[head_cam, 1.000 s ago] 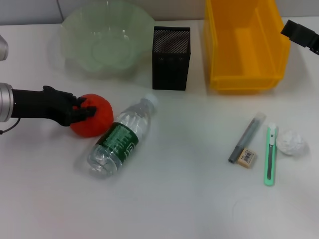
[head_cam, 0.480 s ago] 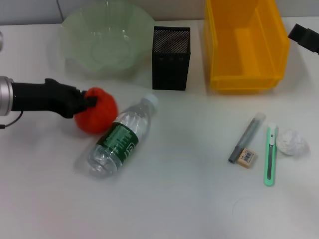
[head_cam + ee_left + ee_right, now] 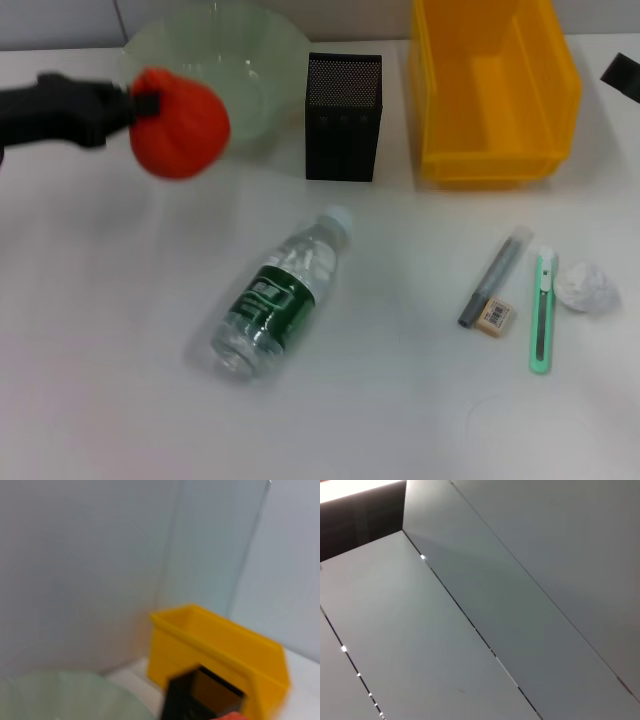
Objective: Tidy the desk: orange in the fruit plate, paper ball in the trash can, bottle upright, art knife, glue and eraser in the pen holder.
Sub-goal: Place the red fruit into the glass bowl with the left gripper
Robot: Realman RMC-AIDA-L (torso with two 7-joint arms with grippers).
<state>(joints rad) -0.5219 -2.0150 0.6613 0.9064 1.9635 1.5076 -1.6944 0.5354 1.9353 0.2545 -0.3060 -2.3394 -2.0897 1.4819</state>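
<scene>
Head view: the left hand (image 3: 135,103), closed on the orange (image 3: 180,122), has risen from beside the bottle (image 3: 280,294) to the upper left of the frame, at the fruit plate (image 3: 250,60)'s near rim; the bottle has rolled rightward, lying flat; the right hand (image 3: 622,76) has retreated to the right edge, its state impossible to tell; the white counter (image 3: 380,400) carries pen holder (image 3: 342,117), yellow trash can (image 3: 492,95), glue (image 3: 496,277), eraser (image 3: 495,318), art knife (image 3: 541,310), paper ball (image 3: 587,287). Left wrist view: grey wall panels (image 3: 90,555) unseen from the head, plus the trash can, pen holder, fruit plate's rim and an orange sliver at the bottom. Right wrist view: grey panelling (image 3: 485,630), plus a bright light and a dark gap at upper left.
</scene>
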